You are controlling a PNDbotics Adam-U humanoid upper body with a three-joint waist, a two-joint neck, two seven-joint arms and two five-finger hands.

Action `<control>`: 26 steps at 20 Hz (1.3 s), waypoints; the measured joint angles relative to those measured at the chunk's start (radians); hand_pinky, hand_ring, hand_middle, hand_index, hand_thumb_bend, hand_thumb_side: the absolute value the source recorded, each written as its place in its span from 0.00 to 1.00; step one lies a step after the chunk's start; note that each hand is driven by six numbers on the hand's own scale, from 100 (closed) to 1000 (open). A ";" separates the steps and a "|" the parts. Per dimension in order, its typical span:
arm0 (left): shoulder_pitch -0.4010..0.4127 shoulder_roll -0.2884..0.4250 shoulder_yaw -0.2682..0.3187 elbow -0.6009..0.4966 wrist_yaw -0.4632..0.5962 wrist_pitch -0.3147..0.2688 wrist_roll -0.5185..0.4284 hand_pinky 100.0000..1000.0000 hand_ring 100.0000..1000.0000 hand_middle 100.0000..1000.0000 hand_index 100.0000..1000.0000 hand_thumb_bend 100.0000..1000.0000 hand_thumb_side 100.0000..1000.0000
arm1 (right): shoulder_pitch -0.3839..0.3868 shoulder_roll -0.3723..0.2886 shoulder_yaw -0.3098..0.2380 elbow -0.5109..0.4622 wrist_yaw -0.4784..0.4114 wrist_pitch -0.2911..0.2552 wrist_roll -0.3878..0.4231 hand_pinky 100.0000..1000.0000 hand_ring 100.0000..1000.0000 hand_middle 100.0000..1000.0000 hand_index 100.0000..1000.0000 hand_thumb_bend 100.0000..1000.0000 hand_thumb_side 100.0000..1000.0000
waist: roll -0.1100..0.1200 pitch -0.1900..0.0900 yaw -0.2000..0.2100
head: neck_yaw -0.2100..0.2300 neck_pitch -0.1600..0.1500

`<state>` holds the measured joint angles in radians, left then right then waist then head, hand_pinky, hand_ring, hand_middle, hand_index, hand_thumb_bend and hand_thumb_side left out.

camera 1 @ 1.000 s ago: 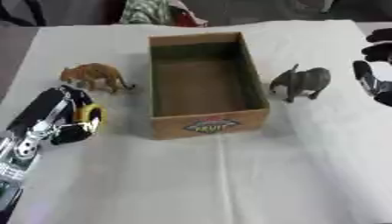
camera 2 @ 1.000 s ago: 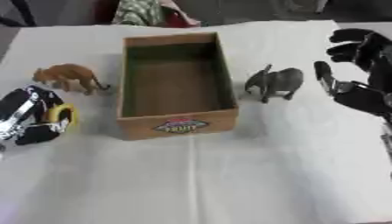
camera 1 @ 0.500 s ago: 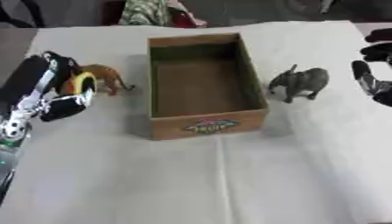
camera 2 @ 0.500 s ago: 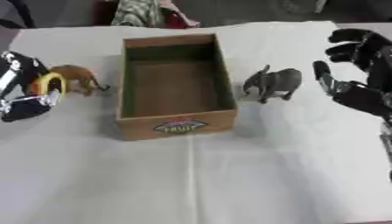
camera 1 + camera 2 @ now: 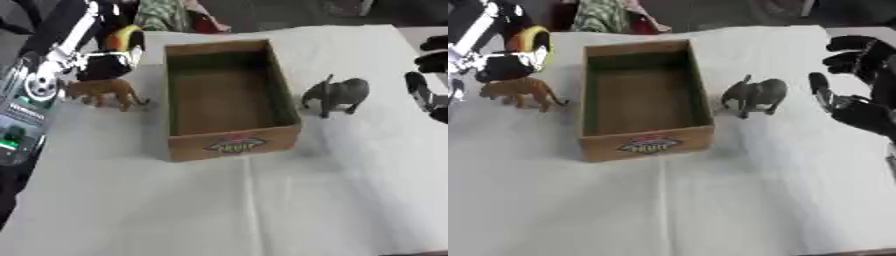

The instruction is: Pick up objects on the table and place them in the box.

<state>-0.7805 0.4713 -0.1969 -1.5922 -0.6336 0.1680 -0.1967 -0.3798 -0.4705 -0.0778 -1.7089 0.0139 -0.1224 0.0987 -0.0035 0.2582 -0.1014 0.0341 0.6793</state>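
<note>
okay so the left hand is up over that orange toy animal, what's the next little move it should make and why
Probably move the left hand over to the box with the yellow fruit it holds. The hand sits just above and behind the toy without holding it, the toy stands on the table left of the box, and the box holds nothing yet.

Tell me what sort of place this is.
Probably a lab or demo table set up for robot practice: a white cloth-covered table, a cardboard box with nothing visible inside, and two toy animals, an orange one and a grey elephant. Cluttered fabric lies beyond the far edge.
</note>
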 measured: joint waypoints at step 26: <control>-0.150 -0.188 0.020 0.337 0.011 -0.155 -0.015 0.60 0.58 0.63 0.76 0.98 0.68 | -0.013 0.018 0.035 0.006 -0.016 -0.009 0.060 0.69 0.67 0.66 0.73 0.19 0.00 | -0.004 0.006 -0.053 | 0.039 -0.013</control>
<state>-0.9310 0.2830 -0.1773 -1.2553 -0.6230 0.0130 -0.2116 -0.3931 -0.4521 -0.0426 -1.7029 -0.0016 -0.1315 0.1588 -0.0075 0.2644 -0.1548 0.0727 0.6663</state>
